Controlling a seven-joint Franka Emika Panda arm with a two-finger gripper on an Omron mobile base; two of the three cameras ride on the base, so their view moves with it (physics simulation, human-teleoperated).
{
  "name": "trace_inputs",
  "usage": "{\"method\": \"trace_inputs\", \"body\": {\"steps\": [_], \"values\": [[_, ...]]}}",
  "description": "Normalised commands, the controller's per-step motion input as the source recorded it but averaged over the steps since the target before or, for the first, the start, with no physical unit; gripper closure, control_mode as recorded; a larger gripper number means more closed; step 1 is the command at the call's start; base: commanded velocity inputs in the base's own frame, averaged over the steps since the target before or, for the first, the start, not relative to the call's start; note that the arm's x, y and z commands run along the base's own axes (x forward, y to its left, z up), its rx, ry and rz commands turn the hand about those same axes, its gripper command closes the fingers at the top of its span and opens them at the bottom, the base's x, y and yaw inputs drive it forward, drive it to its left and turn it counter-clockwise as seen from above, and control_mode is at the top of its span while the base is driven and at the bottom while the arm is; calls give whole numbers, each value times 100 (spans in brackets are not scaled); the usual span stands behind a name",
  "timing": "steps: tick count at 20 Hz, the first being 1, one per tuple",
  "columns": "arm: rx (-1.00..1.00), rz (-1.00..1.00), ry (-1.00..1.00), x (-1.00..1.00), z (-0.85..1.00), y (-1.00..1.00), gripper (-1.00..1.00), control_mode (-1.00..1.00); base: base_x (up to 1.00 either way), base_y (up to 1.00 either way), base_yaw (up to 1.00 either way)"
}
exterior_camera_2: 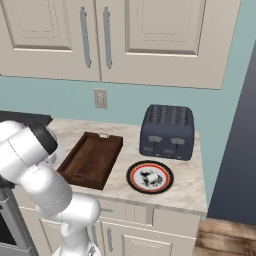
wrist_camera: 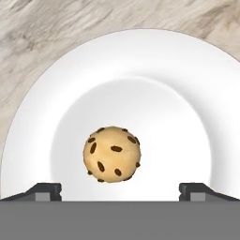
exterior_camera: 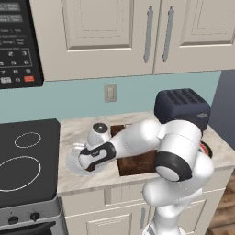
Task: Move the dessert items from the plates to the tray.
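A round golden-brown cookie ball with dark specks (wrist_camera: 112, 153) lies in the middle of the plain pale plate (wrist_camera: 154, 61). My gripper (wrist_camera: 121, 190) hovers right above it, open, with one fingertip (wrist_camera: 45, 191) on each side of the ball and nothing held. From the left base, the hand (exterior_camera: 95, 156) hangs over that plate (exterior_camera: 71, 161), just left of the dark wooden tray (exterior_camera: 137, 161). The tray (exterior_camera_2: 92, 159) holds nothing I can see. The red-rimmed plate (exterior_camera_2: 150, 176) sits right of it. I cannot make out the small white piece on its dark-and-white centre.
A dark blue toaster (exterior_camera_2: 167, 131) stands behind the red-rimmed plate. The black stovetop (exterior_camera: 27, 156) lies left of the pale plate, under a microwave (exterior_camera: 18, 41). Wall cabinets hang above the counter. My own arm covers much of the tray from the left side.
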Motion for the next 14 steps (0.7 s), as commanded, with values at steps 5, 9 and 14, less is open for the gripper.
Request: {"method": "trace_inputs", "body": {"steps": [5,9,14], "values": [[0,0,-5,7,-8,12,-100,-100,0,0,0],[0,0,0,11,-2,0,-100,-100,0,0,0],[0,0,0,37,-4,0,-100,-100,0,0,0]]}}
